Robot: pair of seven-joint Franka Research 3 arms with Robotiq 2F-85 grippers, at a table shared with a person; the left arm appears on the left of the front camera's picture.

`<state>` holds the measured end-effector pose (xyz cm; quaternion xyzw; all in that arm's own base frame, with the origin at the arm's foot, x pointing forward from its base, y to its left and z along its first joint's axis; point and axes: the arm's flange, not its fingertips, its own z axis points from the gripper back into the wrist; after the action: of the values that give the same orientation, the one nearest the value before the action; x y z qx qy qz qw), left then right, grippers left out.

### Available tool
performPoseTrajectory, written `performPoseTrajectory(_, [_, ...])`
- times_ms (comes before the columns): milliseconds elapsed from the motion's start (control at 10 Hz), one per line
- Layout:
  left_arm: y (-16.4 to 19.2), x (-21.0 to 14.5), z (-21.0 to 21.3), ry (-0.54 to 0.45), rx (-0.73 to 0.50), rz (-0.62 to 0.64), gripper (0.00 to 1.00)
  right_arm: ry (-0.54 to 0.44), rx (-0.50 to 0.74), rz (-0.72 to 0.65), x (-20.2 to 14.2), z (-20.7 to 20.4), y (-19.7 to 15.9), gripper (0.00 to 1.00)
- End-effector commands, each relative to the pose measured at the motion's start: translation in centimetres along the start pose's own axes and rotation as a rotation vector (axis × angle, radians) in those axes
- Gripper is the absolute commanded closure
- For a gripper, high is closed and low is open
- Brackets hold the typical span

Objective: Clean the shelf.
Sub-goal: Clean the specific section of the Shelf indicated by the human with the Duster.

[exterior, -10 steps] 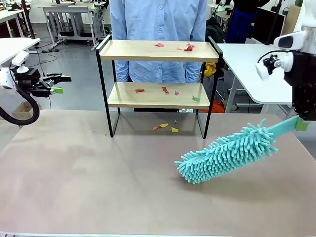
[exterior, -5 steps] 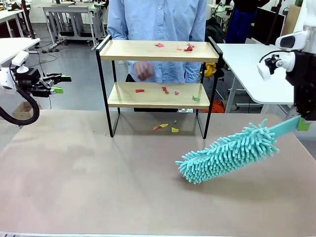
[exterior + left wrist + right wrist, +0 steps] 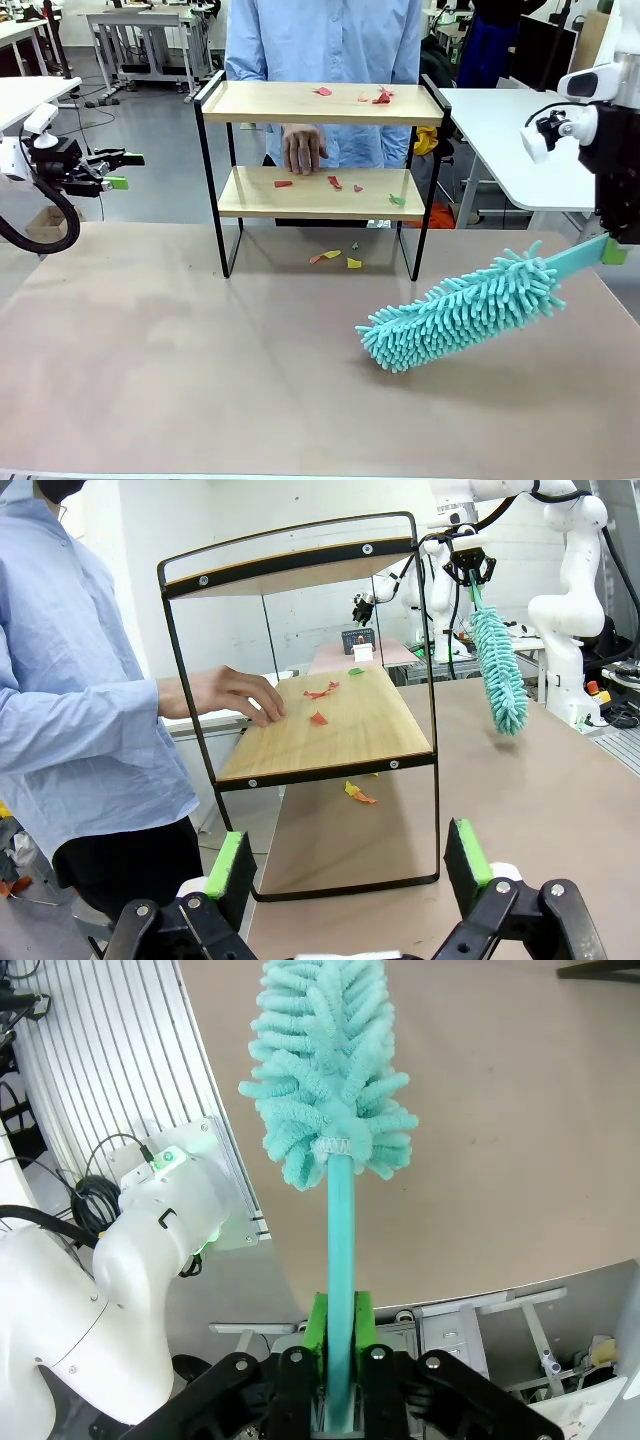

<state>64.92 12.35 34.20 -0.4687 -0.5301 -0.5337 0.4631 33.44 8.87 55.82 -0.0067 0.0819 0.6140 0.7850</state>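
The shelf stands at the table's far middle, a two-tier rack with light boards in a black frame. Red scraps lie on both boards, a green one on the lower board and yellow ones on the table below. A person's hand rests on the lower board. My right gripper is shut on the handle of a teal fluffy duster, whose head slants down over the table at right. My left gripper hangs open off the table's left side, nothing between its pads.
The brown table top stretches bare in front of the shelf. White tables stand behind at right and left. My right arm's base and cables sit beside the table edge in the right wrist view.
The person's hand has come down from behind the shelf onto the lower board. The duster and both arms have barely moved.
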Motion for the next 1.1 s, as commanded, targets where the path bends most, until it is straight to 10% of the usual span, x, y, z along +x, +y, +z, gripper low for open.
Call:
performPoseTrajectory(0, [-0.2, 0.2, 0.0, 0.007, -0.007, -0.007, 0.0, -0.003, 0.001, -0.007, -0.3, 0.1, 0.1, 0.87])
performPoseTrajectory(1000, [-0.2, 0.2, 0.0, 0.007, -0.007, -0.007, 0.0, -0.05, -0.031, -0.029, 1.4, 1.4, 0.5, 0.87])
